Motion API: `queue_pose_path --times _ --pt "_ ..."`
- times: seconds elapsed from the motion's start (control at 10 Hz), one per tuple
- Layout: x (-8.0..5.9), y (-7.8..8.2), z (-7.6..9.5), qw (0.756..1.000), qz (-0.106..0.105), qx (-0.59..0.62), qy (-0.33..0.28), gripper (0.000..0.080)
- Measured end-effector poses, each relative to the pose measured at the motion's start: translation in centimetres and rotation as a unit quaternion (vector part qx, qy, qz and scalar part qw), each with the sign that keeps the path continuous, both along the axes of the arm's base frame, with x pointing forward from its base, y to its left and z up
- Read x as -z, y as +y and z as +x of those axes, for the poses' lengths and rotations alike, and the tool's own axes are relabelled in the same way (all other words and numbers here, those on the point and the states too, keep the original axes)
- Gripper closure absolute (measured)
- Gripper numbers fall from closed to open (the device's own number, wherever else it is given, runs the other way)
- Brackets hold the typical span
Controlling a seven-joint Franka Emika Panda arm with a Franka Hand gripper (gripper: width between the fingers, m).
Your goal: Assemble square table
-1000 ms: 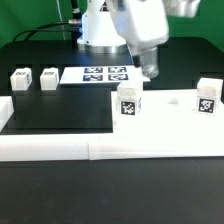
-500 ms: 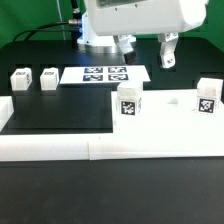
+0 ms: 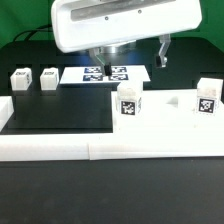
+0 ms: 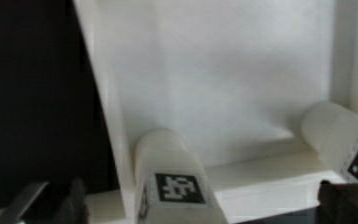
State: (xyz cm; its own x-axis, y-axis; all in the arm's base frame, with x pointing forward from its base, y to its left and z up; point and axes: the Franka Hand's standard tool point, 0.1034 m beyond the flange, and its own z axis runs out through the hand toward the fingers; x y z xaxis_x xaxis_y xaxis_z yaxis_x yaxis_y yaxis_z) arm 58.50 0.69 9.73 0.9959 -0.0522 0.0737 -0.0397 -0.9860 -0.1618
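Note:
The square table's thick white slab lies at the exterior view's right. Two white tagged legs stand upright on it. Two more legs sit on the black table at the exterior view's left. My gripper hangs open above and behind the slab, holding nothing; both fingers show clearly. In the wrist view the slab fills the frame, with one tagged leg and another leg below my open gripper.
The marker board lies flat behind the slab, partly under my hand. A low white border wall runs along the front and turns up at the exterior view's left. A black mat lies beside the slab.
My hand has turned and swung toward the exterior view's left, and its broad white body now fills the top of that view. The jaws stayed open. No part moved.

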Motion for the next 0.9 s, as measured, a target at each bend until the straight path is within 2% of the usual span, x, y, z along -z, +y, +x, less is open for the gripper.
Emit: queue_pose_path --times 0.3,0.4,0.5,0.7,0.9 --pt "0.3 -0.2 -0.1 1.0 -0.004 -0.013 0.001 0.0151" --pt "1.6 -0.4 -0.7 1.0 -0.018 -0.01 0.015 0.0151" --pt "3.7 -0.6 -1.3 0.999 -0.04 0.0 0.034 0.0151" --pt "6.6 -2.0 -2.0 0.998 -0.049 0.011 0.046 0.0151" --pt "8.5 -1.3 -2.0 0.998 -0.058 0.01 0.035 0.0151"
